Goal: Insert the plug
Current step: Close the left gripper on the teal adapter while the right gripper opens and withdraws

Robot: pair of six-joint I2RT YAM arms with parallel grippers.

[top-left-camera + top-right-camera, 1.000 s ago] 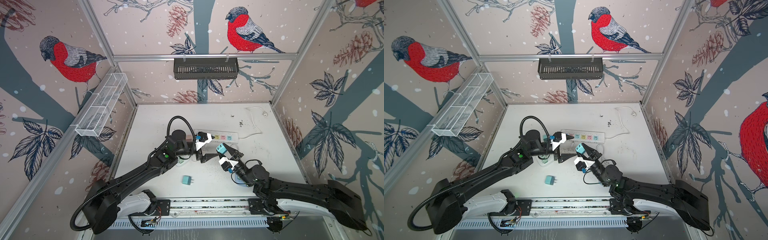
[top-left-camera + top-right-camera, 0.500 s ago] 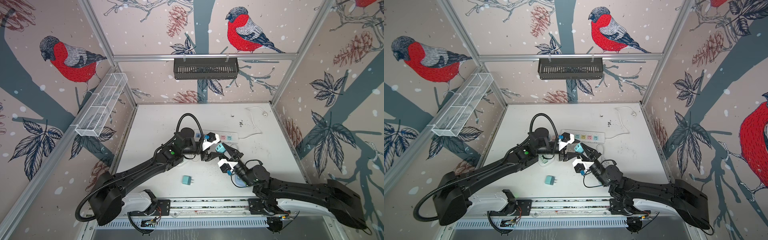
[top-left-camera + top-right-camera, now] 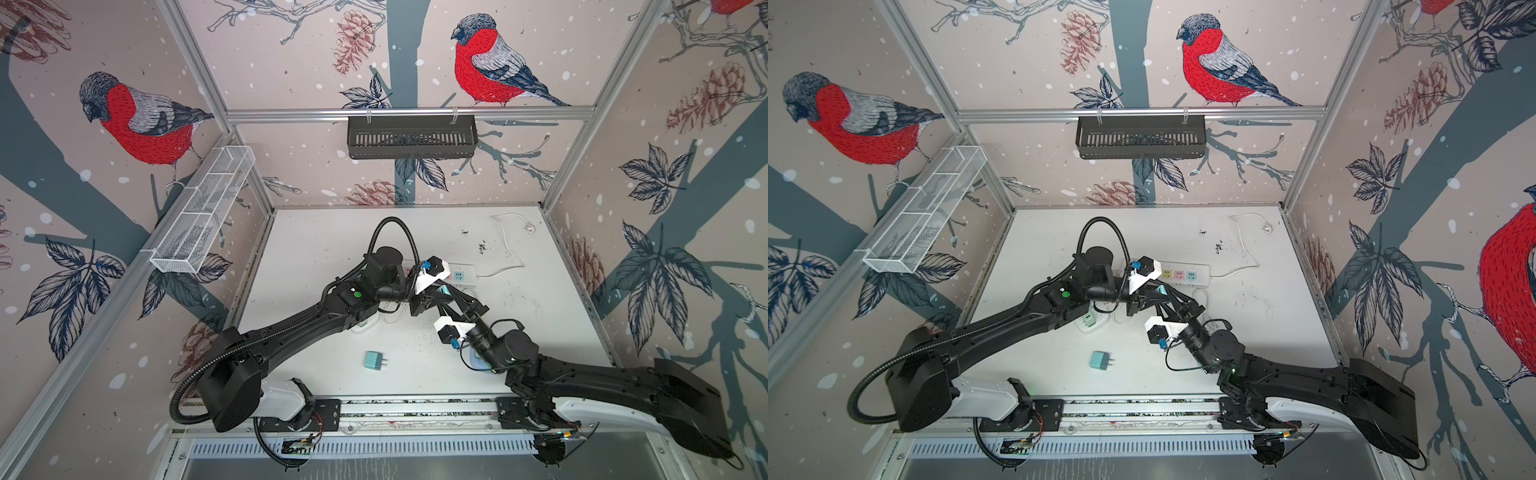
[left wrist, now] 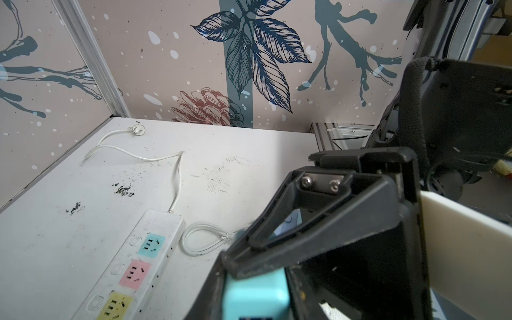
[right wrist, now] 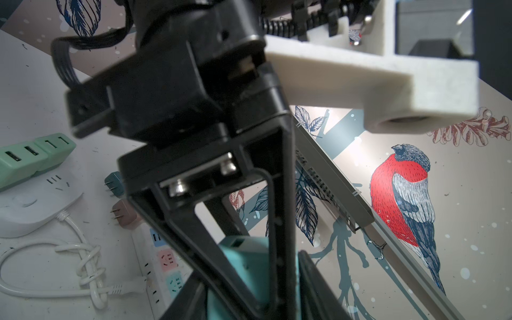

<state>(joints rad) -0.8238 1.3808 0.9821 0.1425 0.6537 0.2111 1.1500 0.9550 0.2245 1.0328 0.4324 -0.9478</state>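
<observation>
1. Nearest the front rail, a small teal plastic adapter block with metal prongs (image 3: 374, 360) lies flat on the white counter (image 3: 332, 245), well apart from both arms.
2. Up to the middle: the right tool (image 3: 453, 297) reaches in from the right, its jaws clamped on the turquoise boxy plug (image 3: 446, 288).
3. Meeting it nose to nose, the left tool (image 3: 438, 296) is closed on that same turquoise boxy plug. The left wrist view shows the turquoise block (image 4: 255, 296) right at the tool's own tip.
4. So the plug sits between the two tools, pinched by both, just on the near side of the strip and not yet in a socket.
5. Under the left forearm, a pale green charger block (image 3: 1088, 321) rests on a white rounded socket base (image 5: 27, 205).
6. Just beyond the tools lies the long white power strip with yellow, pink and blue sockets (image 4: 133, 266), flat on the counter, sockets facing up.
7. Its thin white cord (image 4: 177, 177) loops away toward the back right corner.
8. Farthest back, a black slotted basket (image 3: 411, 139) hangs on the rear rail, and a white wire-mesh tray (image 3: 203, 212) hangs on the left wall.
</observation>
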